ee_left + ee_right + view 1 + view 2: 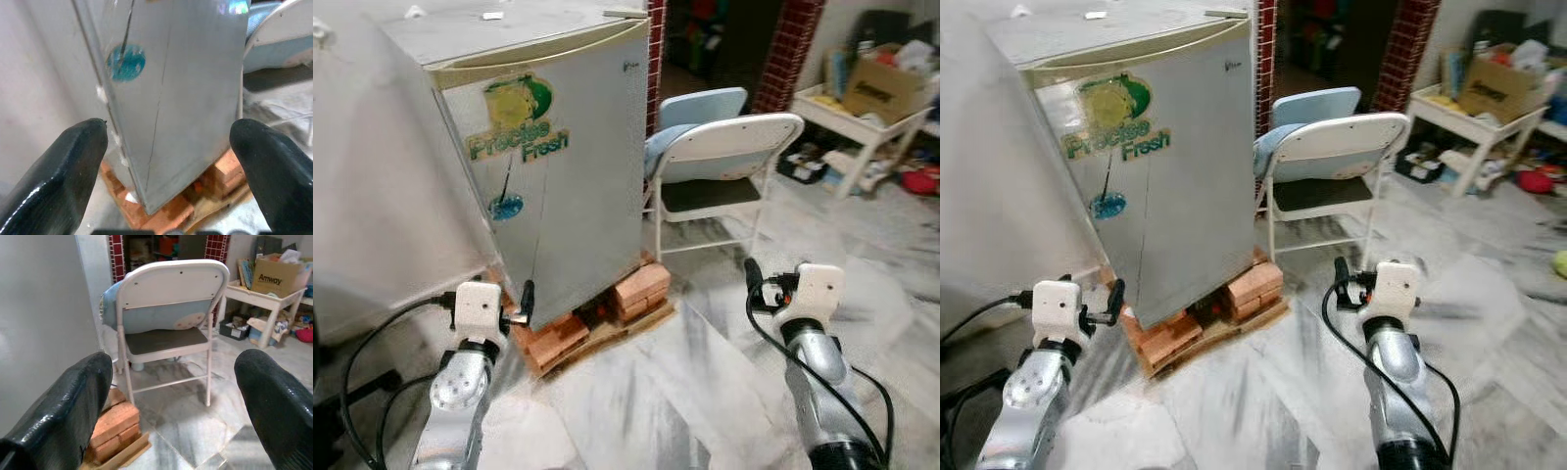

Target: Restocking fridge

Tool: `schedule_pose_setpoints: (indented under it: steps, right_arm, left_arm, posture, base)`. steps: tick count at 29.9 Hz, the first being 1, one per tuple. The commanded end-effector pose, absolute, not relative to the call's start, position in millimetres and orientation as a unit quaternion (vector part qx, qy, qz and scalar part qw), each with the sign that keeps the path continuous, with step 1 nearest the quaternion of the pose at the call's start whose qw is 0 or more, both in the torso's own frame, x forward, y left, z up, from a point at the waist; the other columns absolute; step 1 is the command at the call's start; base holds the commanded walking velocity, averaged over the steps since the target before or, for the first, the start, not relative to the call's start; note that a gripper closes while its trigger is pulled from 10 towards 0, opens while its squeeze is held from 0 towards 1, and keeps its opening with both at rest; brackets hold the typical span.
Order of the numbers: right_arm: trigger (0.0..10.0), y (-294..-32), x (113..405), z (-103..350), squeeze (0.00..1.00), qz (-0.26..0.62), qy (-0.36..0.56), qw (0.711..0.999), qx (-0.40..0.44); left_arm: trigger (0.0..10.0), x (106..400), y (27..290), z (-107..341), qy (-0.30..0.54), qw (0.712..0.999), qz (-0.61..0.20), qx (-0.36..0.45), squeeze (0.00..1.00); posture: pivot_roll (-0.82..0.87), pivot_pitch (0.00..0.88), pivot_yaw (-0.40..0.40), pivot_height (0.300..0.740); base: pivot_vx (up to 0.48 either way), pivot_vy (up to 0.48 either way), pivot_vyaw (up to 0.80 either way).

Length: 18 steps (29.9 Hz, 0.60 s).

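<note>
A small silver fridge (558, 157) with a green "Fresh" sticker stands shut on red bricks (641, 291) and a wooden pallet. My left gripper (525, 299) hangs in front of the fridge, well above the floor. In the left wrist view its black fingers (63, 166) stand wide apart with the fridge's bottom corner (146, 196) between and beyond them, open. My right gripper (753, 277) floats over the marble floor to the right of the fridge. Its fingers (68, 401) are spread apart and hold nothing.
A white folding chair (724, 157) with a blue cushion stands right of the fridge. Behind it is a red-tiled doorway. A white low table (862, 122) with a cardboard box and clutter is at the far right. Black cables (372, 352) hang from my left arm.
</note>
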State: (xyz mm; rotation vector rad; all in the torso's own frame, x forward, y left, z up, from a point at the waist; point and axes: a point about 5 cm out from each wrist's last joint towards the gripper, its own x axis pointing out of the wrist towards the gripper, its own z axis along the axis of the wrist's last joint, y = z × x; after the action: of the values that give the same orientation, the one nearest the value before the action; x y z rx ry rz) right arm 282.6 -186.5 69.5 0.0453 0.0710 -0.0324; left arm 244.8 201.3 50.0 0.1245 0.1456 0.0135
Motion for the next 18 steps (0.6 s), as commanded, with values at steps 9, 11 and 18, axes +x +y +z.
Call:
schedule_pose_setpoints:
  steps: [9,11,18]
  right_arm:
    - [10.0,-189.8,288.0,71.8,0.0,-0.008,0.035,0.999,0.013]
    - [10.0,-190.7,287.9,71.3,0.0,-0.008,0.036,0.999,0.012]
    - [10.0,-190.7,287.4,70.7,0.0,-0.006,0.038,0.999,0.011]
  left_arm:
    - [10.0,246.2,198.3,52.7,0.064,0.996,0.013,0.059,0.0]
    - [10.0,246.5,198.8,52.9,0.064,0.996,0.014,0.059,0.0]
    - [10.0,245.2,201.1,51.5,0.066,0.996,0.017,0.061,0.0]
  posture:
    - [0.05,0.0,-0.048,0.74]
    - [0.05,0.0,-0.049,0.74]
    - [0.05,0.0,-0.05,0.74]
  base:
    - [0.0,0.48,-0.11]
    - [0.0,0.48,0.0]
    - [0.0,0.48,0.0]
